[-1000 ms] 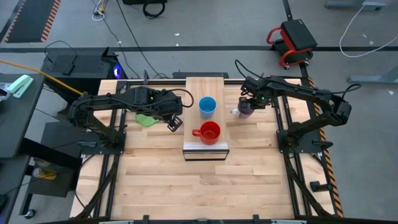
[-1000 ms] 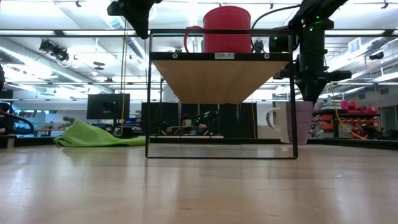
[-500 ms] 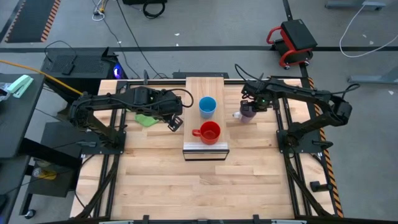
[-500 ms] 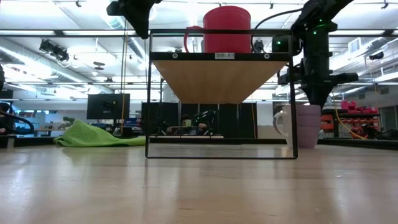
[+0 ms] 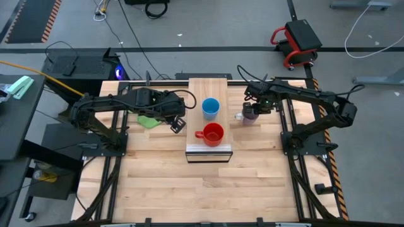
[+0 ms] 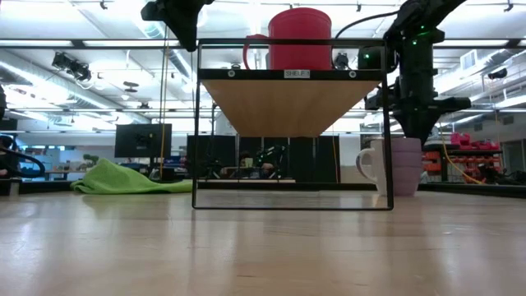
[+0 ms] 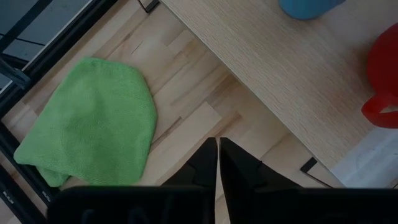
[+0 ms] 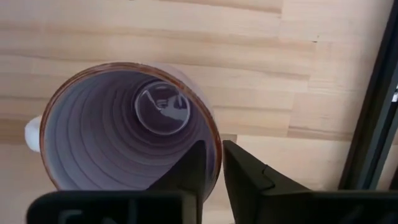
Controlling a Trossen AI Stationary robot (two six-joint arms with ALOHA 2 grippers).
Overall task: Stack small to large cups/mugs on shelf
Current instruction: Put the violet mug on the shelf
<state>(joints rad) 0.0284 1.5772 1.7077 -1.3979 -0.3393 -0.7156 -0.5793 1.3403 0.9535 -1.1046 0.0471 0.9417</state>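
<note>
Tabletop: R wrist view shows purple mug (image 8: 127,121) interior.

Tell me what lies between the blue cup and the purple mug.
In the high view, only bare shelf top and tabletop separate the blue cup from the purple mug, under the right gripper.

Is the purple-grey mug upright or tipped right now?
Upright: the purple-grey mug stands level on the table, and the right gripper is opening at its rim, its bare bottom visible inside.
</note>
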